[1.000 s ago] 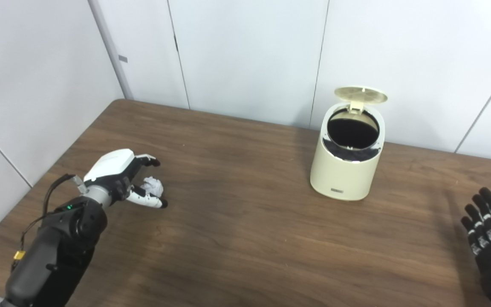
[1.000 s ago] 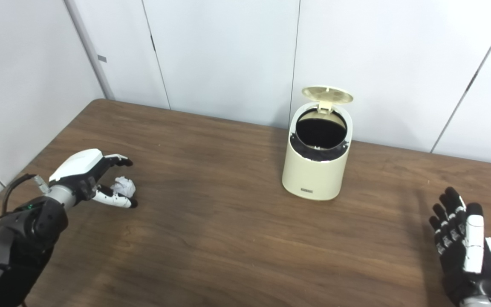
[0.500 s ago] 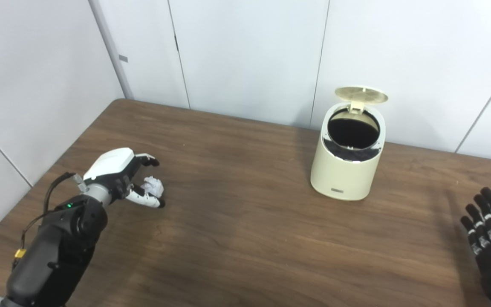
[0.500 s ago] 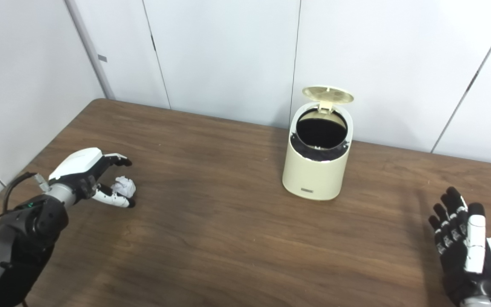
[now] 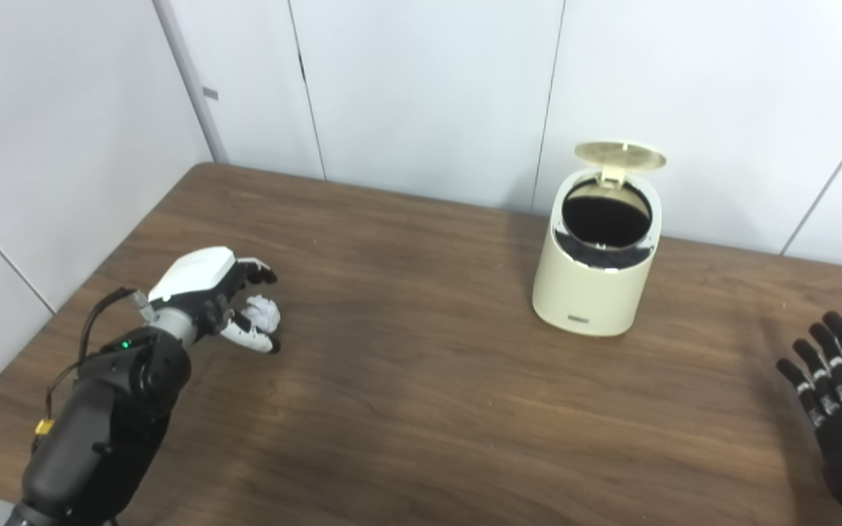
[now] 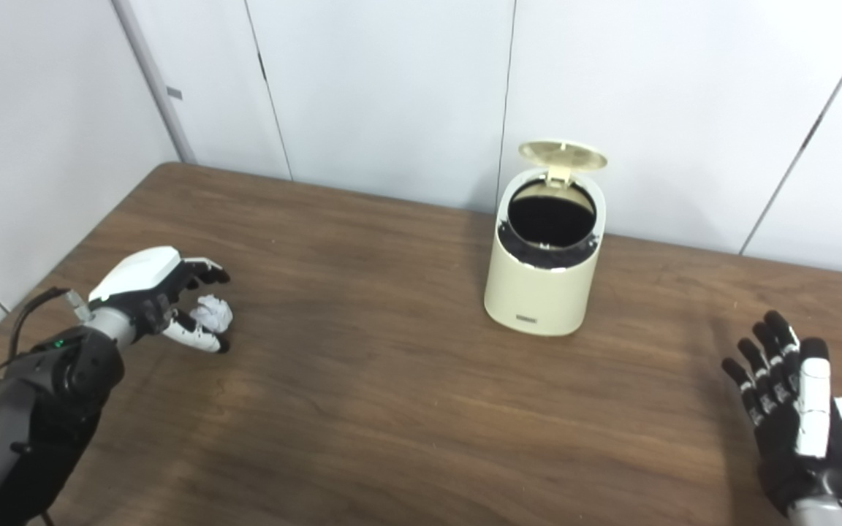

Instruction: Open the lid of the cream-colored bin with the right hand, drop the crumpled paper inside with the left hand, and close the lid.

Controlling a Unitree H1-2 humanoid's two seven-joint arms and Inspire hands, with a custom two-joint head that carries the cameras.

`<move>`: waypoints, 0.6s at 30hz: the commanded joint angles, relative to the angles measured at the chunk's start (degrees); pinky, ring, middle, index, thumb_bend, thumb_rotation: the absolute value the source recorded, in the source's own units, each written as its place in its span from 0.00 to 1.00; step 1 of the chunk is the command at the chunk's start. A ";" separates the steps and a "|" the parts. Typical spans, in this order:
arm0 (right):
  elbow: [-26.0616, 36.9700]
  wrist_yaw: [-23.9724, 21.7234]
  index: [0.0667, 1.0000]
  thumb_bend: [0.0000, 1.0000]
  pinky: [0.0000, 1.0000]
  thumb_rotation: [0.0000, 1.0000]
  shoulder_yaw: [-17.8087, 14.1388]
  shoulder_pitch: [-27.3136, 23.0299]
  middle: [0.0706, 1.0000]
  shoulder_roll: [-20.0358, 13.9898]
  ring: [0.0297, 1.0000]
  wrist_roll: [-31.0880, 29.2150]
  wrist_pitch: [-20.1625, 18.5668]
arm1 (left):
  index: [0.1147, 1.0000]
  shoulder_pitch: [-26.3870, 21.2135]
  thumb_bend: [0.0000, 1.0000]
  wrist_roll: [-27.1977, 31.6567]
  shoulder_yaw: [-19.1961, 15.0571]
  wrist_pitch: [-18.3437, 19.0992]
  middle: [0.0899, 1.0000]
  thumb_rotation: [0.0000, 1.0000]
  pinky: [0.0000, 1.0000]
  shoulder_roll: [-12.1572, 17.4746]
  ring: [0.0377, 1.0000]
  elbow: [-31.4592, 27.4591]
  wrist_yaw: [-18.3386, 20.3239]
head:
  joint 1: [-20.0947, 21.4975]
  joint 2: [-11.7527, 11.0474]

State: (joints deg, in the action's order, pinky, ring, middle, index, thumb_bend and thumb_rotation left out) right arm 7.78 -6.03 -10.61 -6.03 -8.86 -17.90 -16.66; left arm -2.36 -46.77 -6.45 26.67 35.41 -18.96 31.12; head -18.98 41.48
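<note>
The cream-colored bin stands at the back of the table, right of centre. Its round lid is up on the rear hinge and the dark inside shows. A small white ball of crumpled paper lies on the table at the left. My left hand is cupped around it, fingers arched above and thumb below, with a gap still showing over the paper. My right hand hovers at the table's right front, palm up and fingers spread, holding nothing and far from the bin.
The brown wooden table runs up to white wall panels just behind the bin. Its left edge lies close to my left forearm. A wide stretch of tabletop separates the paper from the bin.
The whole picture has shifted slightly, so the camera moved. The left hand stays cupped around the paper, the right hand stays spread, and the lid stays up.
</note>
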 commanded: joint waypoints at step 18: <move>1.98 0.07 0.94 0.51 0.89 0.93 -1.00 -1.99 0.97 -0.50 0.96 -0.84 0.72 | 0.70 -1.30 0.81 0.19 0.90 -0.76 0.76 0.08 0.68 1.74 0.76 1.11 -1.87 | 0.06 0.28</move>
State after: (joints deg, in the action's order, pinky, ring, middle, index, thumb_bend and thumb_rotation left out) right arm 7.79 -6.02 -11.26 -6.10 -8.87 -18.14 -16.70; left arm -2.36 -46.50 -5.24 26.12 34.78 -17.33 30.91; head -18.90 41.75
